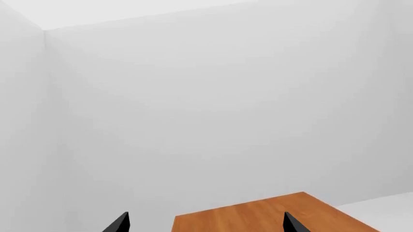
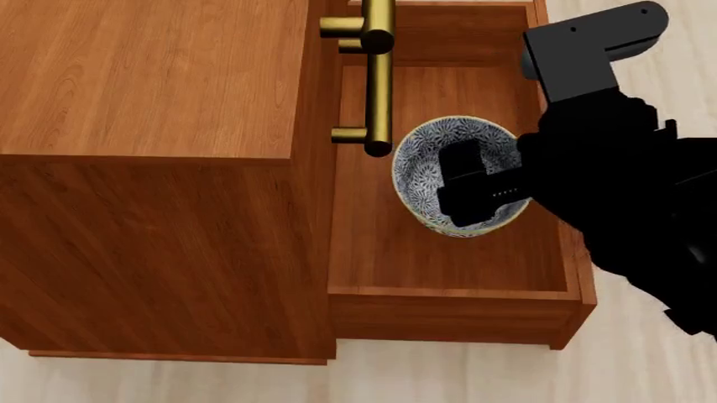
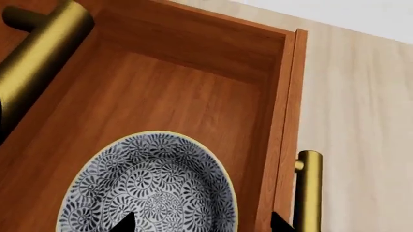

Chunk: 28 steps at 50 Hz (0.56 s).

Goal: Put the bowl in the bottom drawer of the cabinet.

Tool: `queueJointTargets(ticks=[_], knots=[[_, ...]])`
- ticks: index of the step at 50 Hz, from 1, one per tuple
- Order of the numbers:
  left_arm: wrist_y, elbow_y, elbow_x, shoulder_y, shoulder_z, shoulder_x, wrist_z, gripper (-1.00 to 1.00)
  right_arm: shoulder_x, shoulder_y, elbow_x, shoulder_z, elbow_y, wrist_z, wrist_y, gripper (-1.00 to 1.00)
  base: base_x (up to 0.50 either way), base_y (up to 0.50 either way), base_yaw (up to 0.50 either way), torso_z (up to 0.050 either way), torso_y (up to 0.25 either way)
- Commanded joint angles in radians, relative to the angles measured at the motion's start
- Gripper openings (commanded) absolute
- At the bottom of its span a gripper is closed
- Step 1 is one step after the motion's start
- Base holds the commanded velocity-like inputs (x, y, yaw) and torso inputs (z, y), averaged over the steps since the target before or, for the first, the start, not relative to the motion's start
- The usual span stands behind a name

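Head view, left to right. The cabinet (image 2: pixel 157 126) fills the left and centre: plain reddish-brown top, side panel below it, standing on pale wood floor (image 2: pixel 336 382). At its right edge a brass handle (image 2: pixel 379 75) of an upper drawer juts out over the pulled-out bottom drawer (image 2: pixel 448 306). That drawer is open; its floor and four walls are visible.

The bowl (image 2: pixel 424 168), white with blue-grey floral pattern, sits inside the open drawer volume, about mid-length, just right of the brass handle. Whether its base touches the drawer floor cannot be told from this view.

The right hand (image 2: pixel 476 189) is black; one finger reaches down inside the bowl, near the middle, clear of the rim on the side facing the arm. The fingers stand wide apart with that rim between them, the other finger outside the bowl wall. The rest of the black arm fills the right side of the view.

Right wrist view: bowl (image 3: pixel 154 188) close below the camera, inside pattern plain. Two dark fingertips (image 3: pixel 123 223) show at the picture edge on either side of the bowl's rim area. Drawer wall (image 3: pixel 287 121) beside it, with the drawer's own brass handle (image 3: pixel 308 188) outside that wall over the floor.

Left wrist view: left hand (image 1: pixel 205 223) spread, nothing between the two dark tips; a wooden surface (image 1: pixel 264 215) and white walls (image 1: pixel 193 106) beyond.
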Motion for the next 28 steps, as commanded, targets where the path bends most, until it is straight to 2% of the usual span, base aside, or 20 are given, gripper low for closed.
queueJointTargets(ticks=[1,28], knots=[[0.004,0.003,-0.008,-0.001,-0.001,-0.005,-0.004,1.00,0.018,0.014,0.016,0.020,-0.035,0.030,0.032,1.00,0.00,0.00,0.00,0.000,0.000],[0.021,0.016,-0.011,0.016,-0.004,-0.015,-0.009,1.00,0.142,-0.004,0.176,0.178,-0.217,0.174,0.134,1.00,0.00,0.00,0.00,0.000,0.000]])
